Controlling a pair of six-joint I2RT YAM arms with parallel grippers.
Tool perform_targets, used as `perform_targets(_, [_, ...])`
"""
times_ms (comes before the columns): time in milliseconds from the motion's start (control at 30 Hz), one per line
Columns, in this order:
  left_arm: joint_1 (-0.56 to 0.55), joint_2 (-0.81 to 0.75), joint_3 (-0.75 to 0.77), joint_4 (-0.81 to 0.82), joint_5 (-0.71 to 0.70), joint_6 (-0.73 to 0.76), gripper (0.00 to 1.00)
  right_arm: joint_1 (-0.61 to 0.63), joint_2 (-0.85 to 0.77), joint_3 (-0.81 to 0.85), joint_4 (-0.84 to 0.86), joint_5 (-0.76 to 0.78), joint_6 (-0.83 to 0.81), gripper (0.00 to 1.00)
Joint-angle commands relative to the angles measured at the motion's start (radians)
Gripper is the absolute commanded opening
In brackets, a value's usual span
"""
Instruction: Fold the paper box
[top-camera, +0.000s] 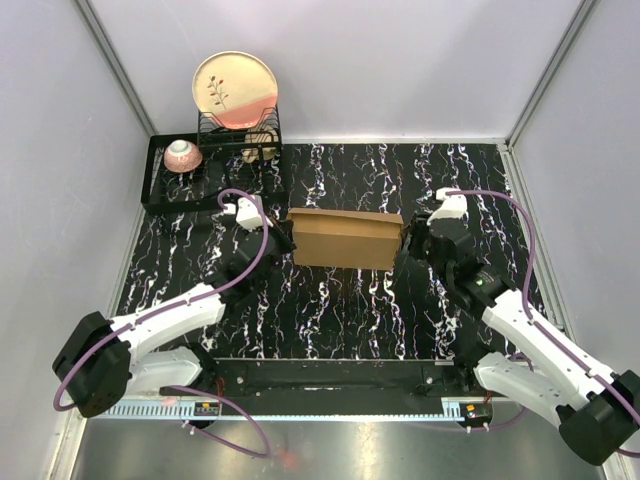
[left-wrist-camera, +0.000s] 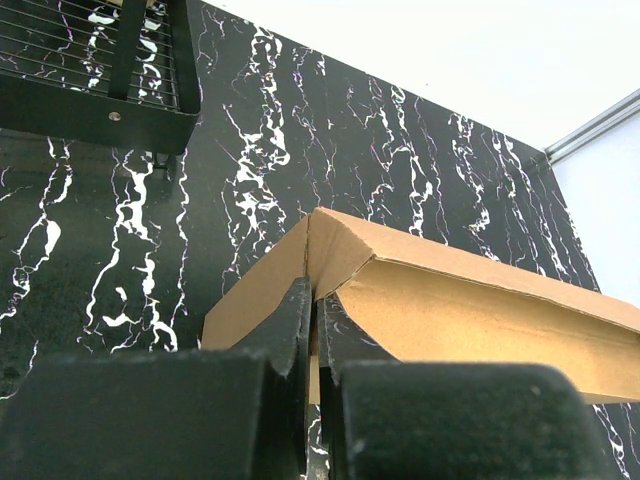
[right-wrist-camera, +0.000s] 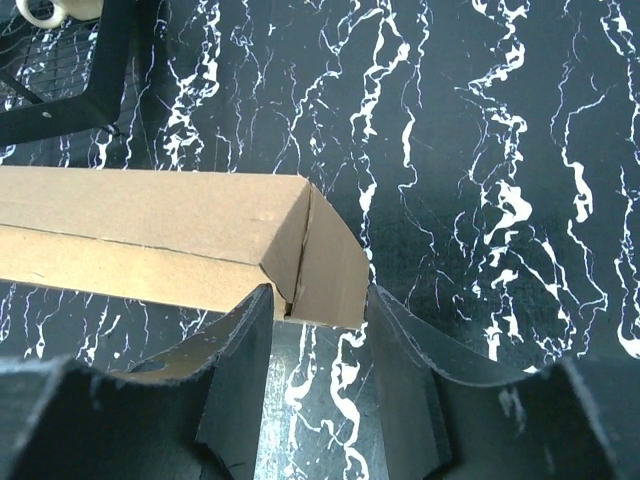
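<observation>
The left gripper (top-camera: 284, 238) is pressed together on the near end of the paper box (top-camera: 345, 238). In its wrist view the two black fingers (left-wrist-camera: 290, 335) meet on a thin edge of brown cardboard that stands upright between them. From that pinch the box runs ahead and to the right of the fingers as a long, shallow, folded carton. It lies on the black, white-veined table (top-camera: 340, 310), and its top panel slopes up to a crease just above the fingertips. The right gripper (top-camera: 408, 240) sits at the box's opposite end with its jaws spread. In its wrist view the box's end corner lies between the two fingers (right-wrist-camera: 240, 345), and the rest of the carton stretches away to their left. Each fingertip is just beside a face of that end, but whether the pads press on the cardboard cannot be told. Ahead and left of the left gripper stands a black wire dish rack (top-camera: 160, 185). It holds a cream and pink plate (top-camera: 235, 90) on edge and a small pink bowl (top-camera: 183, 155). The rack is well apart from the right gripper.
</observation>
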Motion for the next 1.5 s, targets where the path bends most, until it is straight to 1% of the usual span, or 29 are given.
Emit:
perform_targets(0, [-0.036, 0.083, -0.085, -0.432, 0.113, 0.003, 0.0, 0.003, 0.019, 0.057, 0.074, 0.029, -0.039, 0.48])
perform_targets(133, [-0.039, 0.084, -0.08, -0.435, 0.116, 0.003, 0.0, 0.004, 0.055, 0.079, 0.092, 0.02, -0.05, 0.43])
perform_targets(167, [-0.041, 0.084, -0.082, -0.435, 0.114, 0.003, 0.0, 0.004, 0.06, 0.082, 0.098, 0.02, -0.053, 0.39])
perform_targets(233, [-0.042, 0.084, -0.079, -0.435, 0.114, 0.003, 0.0, 0.003, 0.069, 0.08, 0.107, 0.016, -0.056, 0.34])
perform_targets(267, [-0.042, 0.084, -0.079, -0.435, 0.114, 0.005, 0.0, 0.003, 0.078, 0.08, 0.11, 0.014, -0.056, 0.28])
perform_targets(333, [-0.045, 0.084, -0.076, -0.438, 0.114, 0.008, 0.0, 0.003, 0.083, 0.077, 0.117, 0.006, -0.058, 0.2])
perform_targets(367, [-0.047, 0.084, -0.076, -0.438, 0.114, 0.006, 0.0, 0.003, 0.086, 0.073, 0.115, 0.008, -0.055, 0.13])
perform_targets(467, [-0.048, 0.084, -0.074, -0.441, 0.111, 0.011, 0.0, 0.003, 0.079, 0.059, 0.117, 0.006, -0.053, 0.02])
perform_targets(500, [-0.048, 0.084, -0.074, -0.44, 0.111, 0.012, 0.0, 0.004, 0.077, 0.056, 0.117, 0.009, -0.052, 0.0])
perform_targets(967, [-0.082, 0.15, -0.106, -0.377, 0.128, -0.023, 0.0, 0.003, 0.048, -0.125, 0.086, 0.026, -0.002, 0.0])
perform_targets(1233, [-0.102, 0.158, -0.105, -0.37, 0.122, -0.029, 0.0, 0.003, 0.031, -0.108, 0.035, 0.039, 0.033, 0.0])
perform_targets(1267, [-0.102, 0.153, -0.105, -0.372, 0.119, -0.029, 0.0, 0.003, 0.022, -0.104, 0.022, 0.043, 0.037, 0.05])
perform_targets(1300, [-0.102, 0.152, -0.1, -0.378, 0.118, -0.026, 0.0, 0.004, 0.002, -0.095, 0.014, 0.049, 0.037, 0.22])
perform_targets(1367, [-0.104, 0.146, -0.096, -0.386, 0.11, -0.02, 0.0, 0.004, -0.02, -0.059, -0.021, 0.057, 0.036, 0.38])
perform_targets(1400, [-0.104, 0.144, -0.093, -0.389, 0.108, -0.017, 0.0, 0.003, -0.036, -0.044, -0.034, 0.069, 0.034, 0.5])
perform_targets(1467, [-0.104, 0.139, -0.09, -0.395, 0.102, -0.015, 0.0, 0.003, -0.052, 0.0, -0.067, 0.075, 0.025, 0.57])
